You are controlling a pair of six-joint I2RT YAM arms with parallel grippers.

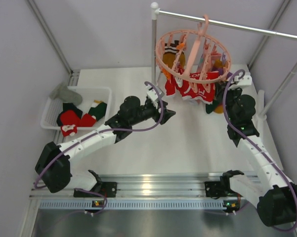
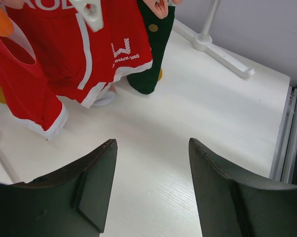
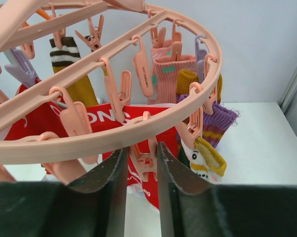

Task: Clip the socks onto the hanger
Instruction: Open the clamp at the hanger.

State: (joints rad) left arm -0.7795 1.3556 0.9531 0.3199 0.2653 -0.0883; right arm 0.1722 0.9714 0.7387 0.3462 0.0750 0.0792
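Fingers (image 2: pixel 96 182) in two pairs, one hanger (image 3: pixel 138 132), one basket (image 1: pixel 91 89), one rail (image 1: pixel 237 24)

white basket (image 1: pixel 92 89) left on the table (image 1: pixel 188 143); grey rail (image 1: pixel 257 28) on a pole (image 1: pixel 153 47), apparently free-standing.

The hanger (image 3: pixel 20 148) is pink. The red socks (image 2: pixel 54 59) have white edges and letters. The green sock (image 2: pixel 150 61) is dark.
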